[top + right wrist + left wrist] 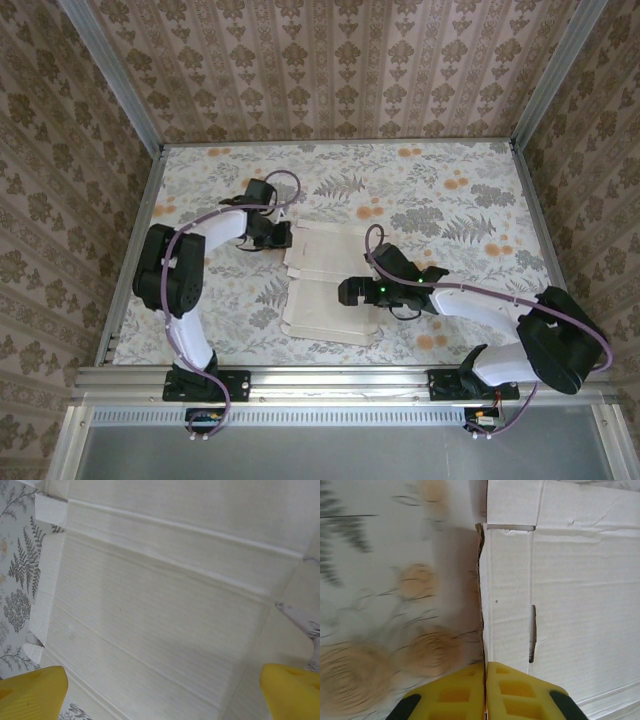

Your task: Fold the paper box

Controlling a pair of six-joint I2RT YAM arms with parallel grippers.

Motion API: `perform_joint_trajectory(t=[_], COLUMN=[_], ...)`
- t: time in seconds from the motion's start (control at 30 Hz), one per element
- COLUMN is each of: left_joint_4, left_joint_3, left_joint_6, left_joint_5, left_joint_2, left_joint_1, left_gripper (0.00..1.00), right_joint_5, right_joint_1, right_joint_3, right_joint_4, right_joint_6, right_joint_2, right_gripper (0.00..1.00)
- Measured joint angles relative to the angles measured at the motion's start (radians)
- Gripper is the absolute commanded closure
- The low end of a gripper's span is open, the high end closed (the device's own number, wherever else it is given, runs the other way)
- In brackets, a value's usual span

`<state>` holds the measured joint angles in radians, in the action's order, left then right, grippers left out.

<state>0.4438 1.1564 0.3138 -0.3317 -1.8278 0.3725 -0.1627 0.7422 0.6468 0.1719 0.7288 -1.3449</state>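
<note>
I'm watching my left gripper (485, 692) pinching the raised edge of the flat, off-white, faintly ribbed paper box (580, 605). My right gripper (162, 690) is hovering spread wide over its creases.

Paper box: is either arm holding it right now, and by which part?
The left gripper has its jaws shut on the paper box, pinching the flat sheet by its side edge. The right gripper hangs open above the sheet, holding nothing.
</note>
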Motion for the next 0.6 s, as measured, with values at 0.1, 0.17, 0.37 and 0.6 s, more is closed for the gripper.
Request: perform_joint_trajectory(t=[0.1, 0.17, 0.37, 0.6], left_joint_4=[-0.006, -0.011, -0.018, -0.002], left_joint_3=[-0.032, -0.054, -0.11, -0.168], left_joint_6=[0.009, 0.018, 0.045, 0.054], left_joint_5=[0.018, 0.024, 0.026, 0.013], left_joint_2=[0.03, 0.051, 0.12, 0.238], left_joint_1=[-0.037, -0.055, -0.066, -0.051], left_gripper=[0.86, 0.74, 0.61, 0.51], right_joint_5=[-0.002, -0.003, -0.004, -0.023], right_joint_1=[0.017, 0.028, 0.053, 0.061], right_joint_3=[0.006, 0.007, 0.026, 0.047], right_joint_4=[-0.018, -0.026, -0.058, -0.078], right_joint_6=[0.0, 0.0, 0.0, -0.004], right_joint_2=[-0.027, -0.035, -0.068, -0.091], right_gripper=[0.0, 0.0, 0.0, 0.0])
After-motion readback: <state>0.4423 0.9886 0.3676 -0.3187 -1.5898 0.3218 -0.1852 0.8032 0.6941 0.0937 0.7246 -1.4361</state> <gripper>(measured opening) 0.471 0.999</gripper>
